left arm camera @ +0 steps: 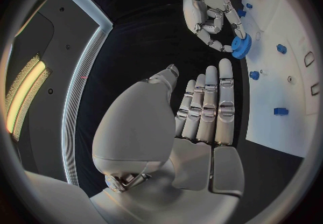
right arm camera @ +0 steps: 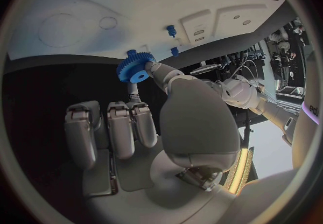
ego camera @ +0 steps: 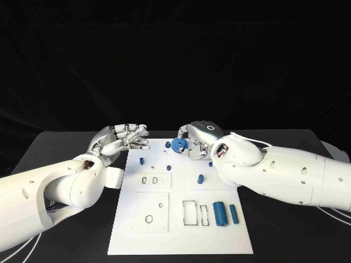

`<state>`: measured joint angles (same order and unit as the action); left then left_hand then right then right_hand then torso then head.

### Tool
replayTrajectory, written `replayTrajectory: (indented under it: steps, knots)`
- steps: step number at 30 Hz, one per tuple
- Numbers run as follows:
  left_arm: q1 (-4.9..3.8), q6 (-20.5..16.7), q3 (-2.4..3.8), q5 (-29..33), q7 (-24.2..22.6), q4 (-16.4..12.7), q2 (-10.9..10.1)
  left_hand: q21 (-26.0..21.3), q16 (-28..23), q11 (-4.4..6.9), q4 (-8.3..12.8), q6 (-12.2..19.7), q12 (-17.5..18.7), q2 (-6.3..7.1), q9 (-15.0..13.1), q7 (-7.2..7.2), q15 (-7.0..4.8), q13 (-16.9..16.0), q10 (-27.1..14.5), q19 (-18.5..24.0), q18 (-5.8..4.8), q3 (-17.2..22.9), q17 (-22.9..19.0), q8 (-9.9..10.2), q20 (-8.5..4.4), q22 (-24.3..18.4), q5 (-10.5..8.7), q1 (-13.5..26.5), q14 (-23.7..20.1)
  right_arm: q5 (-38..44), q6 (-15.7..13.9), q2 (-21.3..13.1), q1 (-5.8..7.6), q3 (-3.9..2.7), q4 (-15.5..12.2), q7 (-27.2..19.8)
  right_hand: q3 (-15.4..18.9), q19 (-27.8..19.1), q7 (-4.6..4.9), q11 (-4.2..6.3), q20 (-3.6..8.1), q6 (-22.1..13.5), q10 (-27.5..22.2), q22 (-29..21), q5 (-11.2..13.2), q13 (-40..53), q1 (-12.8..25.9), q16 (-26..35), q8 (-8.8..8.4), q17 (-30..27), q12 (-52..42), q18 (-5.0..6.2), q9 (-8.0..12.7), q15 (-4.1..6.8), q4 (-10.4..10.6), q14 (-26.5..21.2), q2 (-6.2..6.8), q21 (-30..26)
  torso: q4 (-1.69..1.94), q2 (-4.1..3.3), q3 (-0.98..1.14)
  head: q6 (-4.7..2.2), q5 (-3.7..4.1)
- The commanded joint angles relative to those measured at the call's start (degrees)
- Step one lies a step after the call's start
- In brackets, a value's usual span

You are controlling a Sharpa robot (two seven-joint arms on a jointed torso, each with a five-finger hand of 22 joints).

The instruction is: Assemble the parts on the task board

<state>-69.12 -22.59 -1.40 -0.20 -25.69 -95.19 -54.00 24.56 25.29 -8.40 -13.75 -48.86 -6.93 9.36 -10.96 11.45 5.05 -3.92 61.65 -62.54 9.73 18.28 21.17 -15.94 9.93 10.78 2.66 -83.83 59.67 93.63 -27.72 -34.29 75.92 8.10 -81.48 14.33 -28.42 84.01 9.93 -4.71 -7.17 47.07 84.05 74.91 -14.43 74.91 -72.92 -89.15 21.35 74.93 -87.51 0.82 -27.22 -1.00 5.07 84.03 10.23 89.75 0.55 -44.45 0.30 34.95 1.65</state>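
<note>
My right hand [ego camera: 201,137] pinches a blue gear [ego camera: 179,145] between thumb and a finger, just above the far edge of the white task board [ego camera: 136,230]. The right wrist view shows the gear [right arm camera: 136,68] at the thumb tip of that hand [right arm camera: 134,127], its other fingers curled in. My left hand [ego camera: 125,139] hovers at the board's far left corner with straight fingers, holding nothing. The left wrist view has this flat hand [left arm camera: 202,111] facing the right hand [left arm camera: 209,8] and the gear [left arm camera: 241,45].
Small blue pegs [ego camera: 142,161] [ego camera: 168,167] [ego camera: 201,178] stand on the board's far half. A thick blue cylinder [ego camera: 219,212] and a slim one [ego camera: 234,213] lie near the right edge, beside rectangular slots [ego camera: 190,212]. Black table [ego camera: 286,246] surrounds the board.
</note>
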Motion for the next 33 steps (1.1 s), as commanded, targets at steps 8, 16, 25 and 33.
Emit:
replayTrajectory:
  steps: [8, 16, 25, 33]
  knots:
    - [-0.07, 1.1, 0.05, 0.2, -0.5, 0.0, 0.3, 0.3, 0.3, 0.02, 0.0, 0.1, 0.4, -0.17, -0.1, 0.15, 0.05, 0.0, 0.3, 0.3, 0.55, 0.5, 0.2, 0.2, 0.07, 0.1, 0.19, 0.5, -0.4, 2.9, -1.2, 5.3, -1.13, 0.05, 2.8, 0.1, -0.5, 6.0, -0.94, 0.36, 0.39, 1.1, 3.2, 15.1, -0.5, 11.9, 0.5, -0.3, -0.31, 12.7, -0.3, -0.82, 0.1, 0.54, -0.1, 5.4, 0.00, 0.3, 0.03, -0.17, 0.02, -0.35, -1.22]
    - [-0.07, 1.1, 0.05, 0.2, -0.5, 0.0, 0.4, 0.3, 0.3, 0.02, 0.0, 0.1, 0.4, -0.17, -0.1, 0.15, 0.05, 0.0, 0.3, 0.3, 0.55, 0.5, 0.2, 0.2, 0.07, 0.1, 0.19, 0.5, -0.4, 2.7, -0.4, 8.1, -1.98, 0.13, 5.9, -0.3, -0.6, 6.0, -0.93, 0.36, 0.41, 1.1, 3.3, 15.1, -0.6, 12.0, 0.5, -0.3, -0.39, 12.6, -0.3, -0.82, 0.1, 0.56, -0.1, 5.4, 0.03, 0.3, 0.03, -0.11, 0.05, -0.06, -1.50]
    - [-0.08, 1.2, 0.05, 0.2, -0.5, 0.0, 0.6, 0.3, 0.3, 0.02, 0.0, 0.1, 0.4, -0.17, -0.1, 0.15, 0.05, 0.0, 0.3, 0.3, 0.55, 0.5, 0.2, 0.2, 0.07, 0.1, 0.19, 0.5, -0.4, 2.4, 0.7, 10.2, -2.73, 0.33, 9.2, -0.5, -0.6, 6.0, -0.90, 0.35, 0.43, 1.1, 3.2, 15.1, -0.6, 11.9, 0.6, -0.3, -0.54, 12.7, -0.3, -0.82, 0.2, 0.56, 0.0, 5.4, 0.08, 0.3, -0.12, -0.09, 0.21, 0.01, -1.96]
    - [-0.08, 1.1, 0.05, 0.2, -0.5, -0.1, 0.6, 0.3, 0.4, 0.04, 0.0, 0.0, 0.4, -0.17, -0.1, 0.12, 0.05, -0.1, 0.4, 0.4, 0.55, 0.5, 0.2, 0.2, 0.08, 0.1, 0.19, 0.5, -0.5, 2.0, 1.0, 11.4, -3.01, 0.40, 11.7, -0.7, -0.7, 6.0, -0.81, 0.29, 0.46, 1.0, 3.0, 15.1, -0.4, 11.7, 0.8, -0.3, -0.98, 12.6, -0.1, -0.82, 0.4, 0.54, 0.1, 5.4, 0.28, 0.3, -0.13, -0.05, 0.18, 0.21, -1.84]
